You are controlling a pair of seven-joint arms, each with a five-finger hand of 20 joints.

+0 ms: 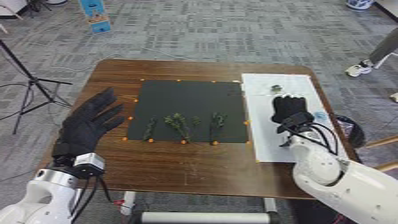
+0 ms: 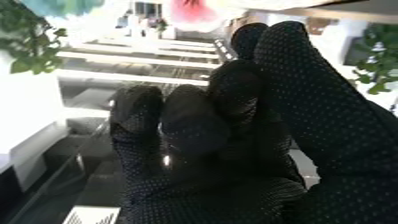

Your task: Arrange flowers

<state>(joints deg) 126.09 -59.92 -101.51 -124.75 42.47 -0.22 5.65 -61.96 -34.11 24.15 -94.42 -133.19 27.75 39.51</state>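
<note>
The right robot hand (image 1: 290,107) is curling above the white sheet (image 1: 263,112), right of centre; the left robot hand (image 1: 86,122) is spreading at left. Sprigs (image 1: 179,126) are lying on the dark mat (image 1: 187,95), mid-frame; another sprig (image 1: 276,88) is showing upper right.

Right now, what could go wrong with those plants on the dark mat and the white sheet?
The middle sprig lies close beside the right sprig on the dark mat, so grabbing one might drag the other. The right hand is just short of a small green piece on the white sheet, so moving forward could knock it.
</note>
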